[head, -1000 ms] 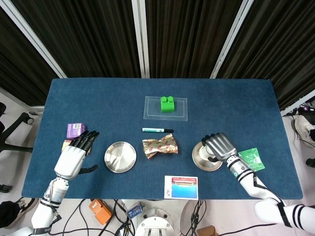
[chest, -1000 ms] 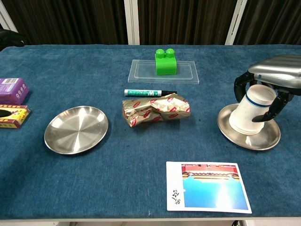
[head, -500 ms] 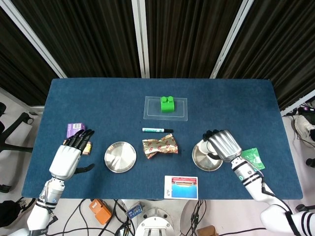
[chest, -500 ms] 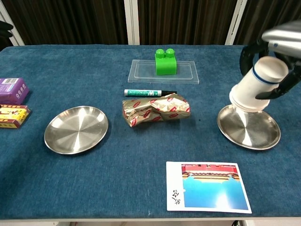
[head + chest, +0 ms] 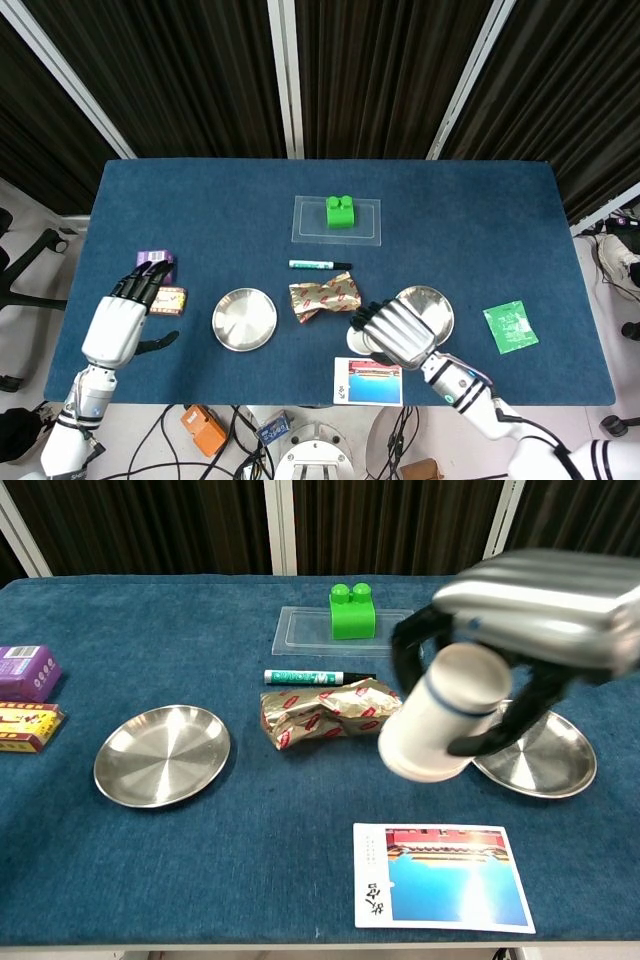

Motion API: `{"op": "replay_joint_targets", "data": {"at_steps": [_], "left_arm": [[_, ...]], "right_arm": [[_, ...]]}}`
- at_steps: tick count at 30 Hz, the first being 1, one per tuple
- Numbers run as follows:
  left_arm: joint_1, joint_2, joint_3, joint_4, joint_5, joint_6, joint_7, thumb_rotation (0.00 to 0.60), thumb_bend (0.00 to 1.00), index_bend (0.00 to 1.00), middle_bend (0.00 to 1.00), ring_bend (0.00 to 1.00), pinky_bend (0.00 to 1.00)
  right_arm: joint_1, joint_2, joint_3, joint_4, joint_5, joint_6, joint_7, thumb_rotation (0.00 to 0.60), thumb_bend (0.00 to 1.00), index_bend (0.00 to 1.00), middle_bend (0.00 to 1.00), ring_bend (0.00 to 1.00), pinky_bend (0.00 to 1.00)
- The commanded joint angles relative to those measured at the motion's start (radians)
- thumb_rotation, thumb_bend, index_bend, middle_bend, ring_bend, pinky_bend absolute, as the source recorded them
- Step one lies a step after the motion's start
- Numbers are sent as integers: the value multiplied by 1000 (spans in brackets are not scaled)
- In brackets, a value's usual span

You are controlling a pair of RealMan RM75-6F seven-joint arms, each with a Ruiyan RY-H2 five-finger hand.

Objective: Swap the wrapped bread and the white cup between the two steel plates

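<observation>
My right hand (image 5: 530,605) (image 5: 395,330) grips the white cup (image 5: 440,715), a paper cup with a blue band, tilted in the air above the cloth between the wrapped bread and the right steel plate (image 5: 545,760) (image 5: 432,305). In the head view the hand hides part of the cup. The wrapped bread (image 5: 330,712) (image 5: 324,297), in crumpled gold and red foil, lies on the cloth between the plates. The left steel plate (image 5: 162,753) (image 5: 244,319) holds nothing. My left hand (image 5: 122,318) hovers open at the table's left edge, fingers spread.
A green marker (image 5: 315,677) lies just behind the bread. A green block (image 5: 352,610) sits on a clear tray (image 5: 300,630) at the back. A photo card (image 5: 440,875) lies at the front. Purple and yellow boxes (image 5: 25,695) sit far left; a green packet (image 5: 510,326) far right.
My right hand lifted the cup off the right plate and carried it left and forward, towards the bread. The left hand drifted slightly left.
</observation>
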Motion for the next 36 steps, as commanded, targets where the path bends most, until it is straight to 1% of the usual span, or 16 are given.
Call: {"op": "replay_joint_targets", "data": {"at_steps": [1,3,5,7,9,10,11,13,14,15,17,19,23,27,32,36], "left_arm": [[7,4,-1,5,-2,4,-6,600,28,5,90,95,249],[11,6,-2,8,-5,4,-11,600,28,5,90,95,249],[12,8,-5,11,-8,2,-19,600,28,5,90,95,249],[12,9,-9,14,-11,-1,-26,600,28,5,90,95,249],[11,10,-13,16,-15,-7,-32,600,28,5,90,95,249],[10,9,-14,17,-16,-9,-35,600,28,5,89,95,249],[10,9,-15,18,-17,-12,-37,600,28,5,90,95,249],[9,8,-17,20,-19,-17,-39,600,28,5,90,95,249],[9,7,-18,20,-20,-18,-39,600,28,5,90,95,249],[9,7,-19,21,-20,-19,-40,600,28,5,89,95,249],[10,7,-20,21,-19,-20,-41,600,28,5,90,95,249],[11,9,-22,21,-21,-20,-43,600,28,5,89,95,249],[11,15,-26,19,-23,-23,-49,600,28,5,90,95,249],[12,20,-28,19,-20,-24,-58,600,28,5,90,95,249],[9,22,-31,21,-25,-34,-63,600,28,5,90,95,249],[5,23,-39,20,-35,-43,-66,600,28,5,90,95,249]], "right_arm": [[53,-130,16,64,62,-46,-68,600,374,750,610,630,707],[65,-169,15,87,83,-58,-77,600,373,727,610,630,706],[76,-196,13,104,98,-64,-87,600,373,664,604,615,691],[83,-217,13,119,102,-65,-85,600,373,570,557,573,653],[92,-240,16,136,108,-67,-72,600,373,443,477,510,592],[96,-246,18,140,117,-74,-64,600,373,403,454,489,570],[101,-250,19,142,130,-83,-58,600,373,317,411,448,529],[117,-247,21,137,176,-115,-56,600,372,182,336,369,461],[124,-242,23,128,202,-129,-55,600,357,69,245,273,388],[132,-233,25,115,227,-141,-55,600,330,5,165,192,332],[139,-216,26,96,245,-145,-51,600,269,0,74,106,268],[140,-193,23,79,241,-132,-51,600,222,0,18,45,214],[132,-133,31,39,234,-107,-7,600,190,0,0,0,151],[133,-80,70,52,239,-70,30,597,187,0,0,0,100],[194,-84,115,142,362,-82,-54,598,187,0,0,0,92],[265,-153,121,231,499,-108,-140,598,187,0,0,0,91]]}}
